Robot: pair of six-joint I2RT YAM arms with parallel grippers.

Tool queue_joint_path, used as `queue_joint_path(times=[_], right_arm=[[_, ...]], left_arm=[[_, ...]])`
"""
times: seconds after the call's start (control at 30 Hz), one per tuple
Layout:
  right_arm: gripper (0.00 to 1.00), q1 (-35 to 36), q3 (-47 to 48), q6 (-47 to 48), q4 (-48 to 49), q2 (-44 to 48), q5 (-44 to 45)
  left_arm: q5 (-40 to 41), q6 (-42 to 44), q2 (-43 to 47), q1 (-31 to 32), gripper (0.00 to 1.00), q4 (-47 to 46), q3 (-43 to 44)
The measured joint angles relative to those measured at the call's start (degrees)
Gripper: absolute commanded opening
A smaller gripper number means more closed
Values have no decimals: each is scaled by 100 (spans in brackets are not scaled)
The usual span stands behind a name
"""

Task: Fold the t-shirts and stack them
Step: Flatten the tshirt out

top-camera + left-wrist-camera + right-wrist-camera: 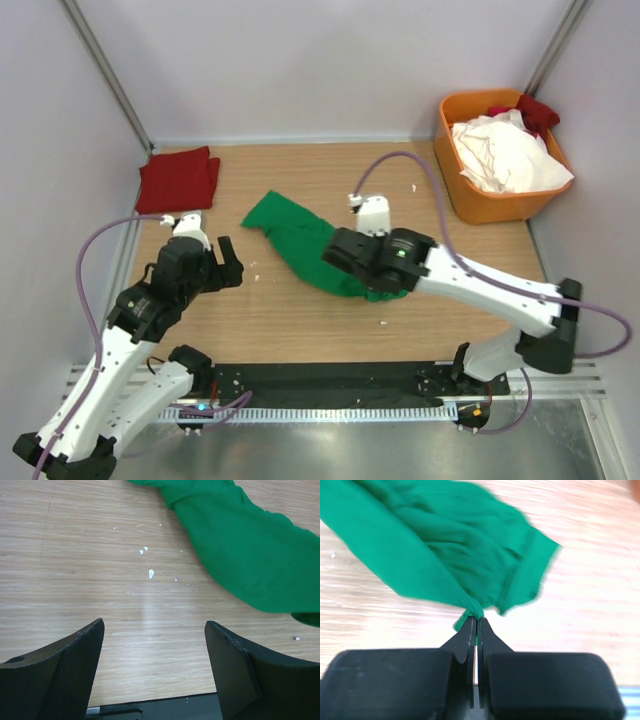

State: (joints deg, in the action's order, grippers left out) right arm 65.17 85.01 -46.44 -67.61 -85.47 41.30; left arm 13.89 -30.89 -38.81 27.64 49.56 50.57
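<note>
Slip risk: right claw [474, 621] is clamped on only a thin pinch of green shirt [292, 238], which lies bunched mid-desk [300, 325]; a pull could let the cloth slide out or drag it crumpled. Left claw [154, 626] hangs apart, empty, beside it, pinning nothing. Folded red shirt [178, 178] sits far-left.

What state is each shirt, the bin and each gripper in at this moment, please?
green t-shirt, unfolded, bunched lengthwise on the table, one edge pinched.
dark red t-shirt, folded, lying flat at the far left.
white t-shirts, crumpled in the bin.
red t-shirt, bunched at the bin's far corner.
orange bin, upright, holding unfolded shirts.
left gripper, open, holding nothing.
right gripper, shut on the green t-shirt.
</note>
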Motion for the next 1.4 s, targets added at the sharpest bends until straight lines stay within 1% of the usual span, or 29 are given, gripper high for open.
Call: queue_joint_path(times=[0.1, 0.2, 0.3, 0.33, 0.4, 0.43, 0.5, 0.6, 0.67, 0.73, 0.83, 0.87, 0.9, 1.03, 1.1, 1.2, 1.3, 1.33, 1.4], right_arm=[[1, -2, -514, -691, -461, 955, 304], [1, 0, -1156, -1178, -717, 1578, 396], [1, -2, -1663, -1421, -876, 1862, 328], [1, -2, -1786, -1436, -918, 1888, 293], [1, 13, -1976, -1405, -901, 1895, 181], [1, 33, -2098, -1373, -852, 1888, 105], [1, 66, -2262, -1327, -761, 1869, -9], [1, 153, -2505, -1204, -455, 1853, -181], [1, 229, -2618, -1130, -214, 1838, -308], [1, 306, -2732, -1082, 42, 1814, -409], [1, 372, -2909, -1043, 345, 1792, -531], [1, 378, -2970, -1029, 431, 1794, -564], [1, 380, -3016, -1014, 498, 1794, -597], [1, 385, -3123, -935, 673, 1825, -640], [1, 385, -3180, -916, 726, 1895, -658], [1, 385, -3305, -872, 785, 2079, -660], [1, 385, -3429, -809, 820, 2173, -671], [1, 385, -3458, -800, 828, 2179, -675], [1, 385, -3539, -767, 894, 2177, -680]], left_arm=[[2, 0, -20, 0, 82, 2, 0], [2, -9, -57, 0, 82, 2, 0], [2, -17, -160, 0, 87, 2, 0], [2, -20, -225, 0, 91, 2, 2], [0, -44, -446, 0, 94, 11, 57], [-2, -52, -603, 0, 99, 4, 127], [-20, -85, -973, 0, 100, -66, 306], [-37, -131, -1692, 0, 100, -409, 610], [-37, -131, -2361, -2, 100, -673, 935], [-61, -129, -3296, -68, 100, -916, 1414], [-297, -155, -4771, -317, 92, -1279, 2227], [-444, -170, -5370, -455, 91, -1425, 2581], [-511, -177, -5751, -542, 90, -1547, 2793], [-852, -212, -7396, -907, 88, -1611, 3941], [-966, -208, -7954, -1012, 87, -1609, 4472], [-1104, -197, -8675, -1154, 83, -1582, 5353], [-1255, -197, -9084, -1266, 78, -1558, 5895], [-1290, -197, -9173, -1294, 74, -1558, 6011], [-1340, -197, -9272, -1338, 72, -1550, 6113]])
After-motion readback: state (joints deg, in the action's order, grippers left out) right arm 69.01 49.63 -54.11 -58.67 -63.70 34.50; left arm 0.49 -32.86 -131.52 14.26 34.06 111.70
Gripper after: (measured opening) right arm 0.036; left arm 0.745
